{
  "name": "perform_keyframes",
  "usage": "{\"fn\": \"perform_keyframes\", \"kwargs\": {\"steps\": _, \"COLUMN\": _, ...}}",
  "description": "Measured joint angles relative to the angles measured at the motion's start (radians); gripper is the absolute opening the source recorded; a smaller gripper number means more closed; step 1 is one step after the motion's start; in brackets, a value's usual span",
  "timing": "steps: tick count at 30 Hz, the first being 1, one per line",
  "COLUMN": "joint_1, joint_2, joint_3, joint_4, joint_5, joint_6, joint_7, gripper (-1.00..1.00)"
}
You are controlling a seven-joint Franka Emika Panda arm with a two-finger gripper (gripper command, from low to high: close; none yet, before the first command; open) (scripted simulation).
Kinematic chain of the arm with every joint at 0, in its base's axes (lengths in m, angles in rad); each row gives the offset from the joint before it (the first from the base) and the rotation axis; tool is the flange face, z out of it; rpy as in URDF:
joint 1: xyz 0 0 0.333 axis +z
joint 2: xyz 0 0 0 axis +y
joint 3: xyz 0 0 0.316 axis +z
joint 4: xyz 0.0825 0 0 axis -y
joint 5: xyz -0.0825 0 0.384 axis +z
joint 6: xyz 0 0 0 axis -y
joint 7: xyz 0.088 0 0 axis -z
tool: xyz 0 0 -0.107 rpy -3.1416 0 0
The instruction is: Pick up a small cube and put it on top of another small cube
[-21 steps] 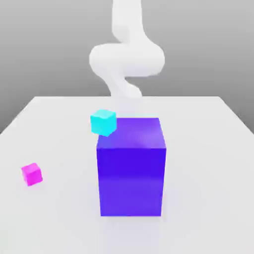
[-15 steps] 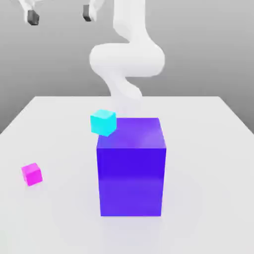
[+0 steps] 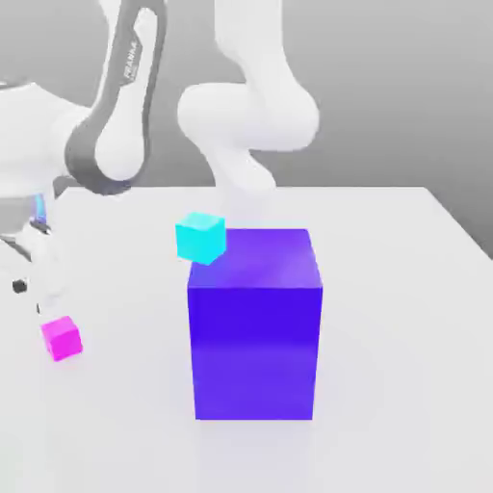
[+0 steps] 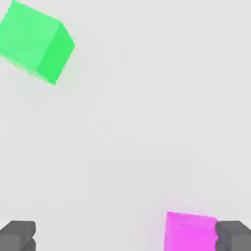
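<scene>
"Why are the gripper's [image 4: 126, 235] fingers wide apart?"

"Likely to straddle the magenta cube [image 3: 62, 339], which lies on the table [image 3: 404, 385], off-centre towards one finger; I'd centre first."

"And the cyan cube [image 3: 201, 238]?"

"Seemingly perched at the blue block's [image 3: 255, 351] top edge, so the stack probably needs a high, gentle release."

"The green cube [image 4: 29, 39]?"

"Apart from the magenta one; probably just an obstacle."
</scene>
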Motion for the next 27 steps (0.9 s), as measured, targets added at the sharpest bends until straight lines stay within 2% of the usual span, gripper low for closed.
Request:
{"fn": "perform_keyframes", "kwargs": {"steps": 3, "joint_1": -0.045, "joint_2": 0.092, "joint_3": 0.059, "joint_4": 0.006, "joint_5": 0.115, "joint_6": 0.060, "joint_7": -0.086, "gripper": 0.00}}
{"fn": "perform_keyframes", "kwargs": {"steps": 8, "joint_1": -0.209, "joint_2": 0.231, "joint_3": 0.263, "joint_4": 0.041, "joint_5": 0.295, "joint_6": 0.162, "joint_7": -0.224, "gripper": 0.00}}
{"fn": "perform_keyframes", "kwargs": {"steps": 9, "joint_1": -0.244, "joint_2": 0.256, "joint_3": 0.304, "joint_4": 0.047, "joint_5": 0.321, "joint_6": 0.182, "joint_7": -0.244, "gripper": -1.00}}
{"fn": "perform_keyframes", "kwargs": {"steps": 15, "joint_1": -0.263, "joint_2": 0.269, "joint_3": 0.326, "joint_4": 0.051, "joint_5": 0.331, "joint_6": 0.191, "joint_7": -0.251, "gripper": -1.00}}
{"fn": "perform_keyframes", "kwargs": {"steps": 18, "joint_1": -0.209, "joint_2": 0.222, "joint_3": 0.258, "joint_4": 0.038, "joint_5": 0.273, "joint_6": 0.156, "joint_7": -0.207, "gripper": -1.00}}
{"fn": "perform_keyframes", "kwargs": {"steps": 23, "joint_1": -0.114, "joint_2": 0.085, "joint_3": 0.116, "joint_4": 0.002, "joint_5": 0.067, "joint_6": 0.061, "joint_7": -0.052, "gripper": -1.00}}
{"fn": "perform_keyframes", "kwargs": {"steps": 25, "joint_1": -0.103, "joint_2": 0.036, "joint_3": 0.091, "joint_4": -0.004, "joint_5": -0.006, "joint_6": 0.020, "joint_7": 0.009, "gripper": -1.00}}
{"fn": "perform_keyframes", "kwargs": {"steps": 27, "joint_1": -0.084, "joint_2": 0.043, "joint_3": 0.090, "joint_4": 0.045, "joint_5": -0.026, "joint_6": -0.021, "joint_7": 0.070, "gripper": -1.00}}
